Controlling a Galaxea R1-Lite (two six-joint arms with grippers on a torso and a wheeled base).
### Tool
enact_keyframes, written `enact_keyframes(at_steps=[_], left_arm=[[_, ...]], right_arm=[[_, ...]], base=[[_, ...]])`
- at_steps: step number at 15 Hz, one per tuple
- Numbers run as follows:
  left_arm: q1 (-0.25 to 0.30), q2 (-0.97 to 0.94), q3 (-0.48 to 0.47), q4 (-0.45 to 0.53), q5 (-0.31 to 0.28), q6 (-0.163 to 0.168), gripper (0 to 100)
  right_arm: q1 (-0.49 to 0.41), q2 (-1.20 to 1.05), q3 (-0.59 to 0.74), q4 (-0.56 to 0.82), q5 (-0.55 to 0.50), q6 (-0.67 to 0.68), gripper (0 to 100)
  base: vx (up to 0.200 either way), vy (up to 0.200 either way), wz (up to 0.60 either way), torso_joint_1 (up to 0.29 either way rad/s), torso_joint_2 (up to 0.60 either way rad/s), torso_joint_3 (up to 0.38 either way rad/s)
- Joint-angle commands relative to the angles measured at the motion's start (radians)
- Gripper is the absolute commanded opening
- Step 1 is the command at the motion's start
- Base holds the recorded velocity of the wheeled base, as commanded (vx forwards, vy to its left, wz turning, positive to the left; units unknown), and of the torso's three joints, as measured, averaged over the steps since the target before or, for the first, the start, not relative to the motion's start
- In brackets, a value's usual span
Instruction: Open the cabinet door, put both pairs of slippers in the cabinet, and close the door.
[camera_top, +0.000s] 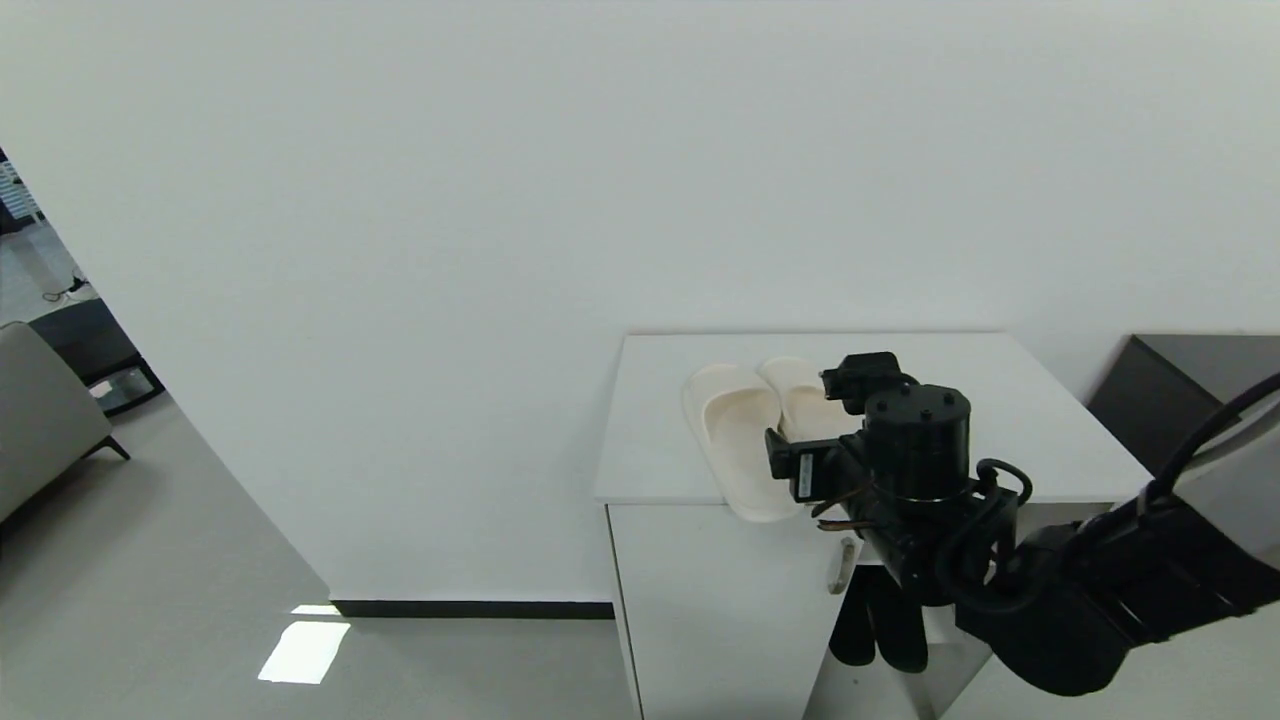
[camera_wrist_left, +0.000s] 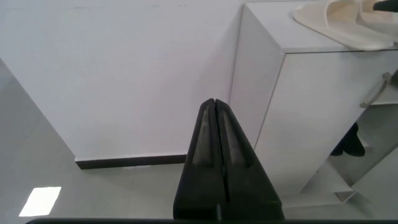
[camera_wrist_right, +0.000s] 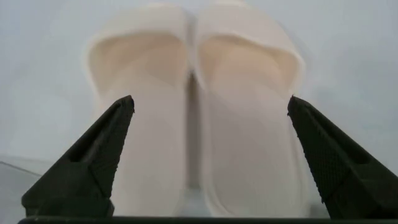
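Right gripper (camera_wrist_right: 210, 102): spread wide, nothing gripped. It hangs over the cabinet top, and in the right wrist view its two black fingers (camera_wrist_right: 112, 143) flank the pale pair without touching it.
Left gripper (camera_wrist_left: 214, 102): jaws pressed flat together and empty, low and out to the left of the cabinet, over the grey floor (camera_wrist_left: 43, 162).
Cream moulded slippers (camera_top: 740, 430): a pair lying side by side and touching on top of the cabinet, one end just past the front edge.
Low white cabinet (camera_top: 1000, 400): stands against the white wall (camera_top: 500, 200).
White door panel (camera_top: 720, 600): carries a metal bar handle (camera_top: 845, 565). The space beside the handle is open.
Dark slippers (camera_top: 880, 630): a pair inside that open space, low down. How they rest is hard to make out.
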Motion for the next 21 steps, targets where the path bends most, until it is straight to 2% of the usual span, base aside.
enact_keyframes(at_steps=[1,6,10,13,14,21], left_arm=[[0.000,0.001,0.000,0.001,0.000,0.001,0],[0.000,0.001,0.000,0.001,0.000,-0.001,0],[0.000,0.001,0.000,0.001,0.000,-0.001,0],[0.000,0.001,0.000,0.001,0.000,-0.001,0],[0.000,0.001,0.000,0.001,0.000,-0.001,0],[0.000,0.001,0.000,0.001,0.001,-0.001,0]], right_arm=[[-0.017,0.073,-0.080,0.006,0.003,-0.021,100],[-0.043,0.205,-0.273,0.049,0.032,-0.034,100],[-0.072,0.260,-0.456,0.175,0.048,-0.034,100],[-0.073,0.272,-0.504,0.198,0.048,-0.034,100],[-0.073,0.272,-0.508,0.198,0.046,-0.034,0],[-0.058,0.234,-0.508,0.201,0.048,-0.035,0]], base=[[0.000,0.000,0.00,0.000,0.00,0.000],[0.000,0.000,0.00,0.000,0.00,0.000],[0.000,0.000,0.00,0.000,0.00,0.000],[0.000,0.000,0.00,0.000,0.00,0.000],[0.000,0.000,0.00,0.000,0.00,0.000],[0.000,0.000,0.00,0.000,0.00,0.000]])
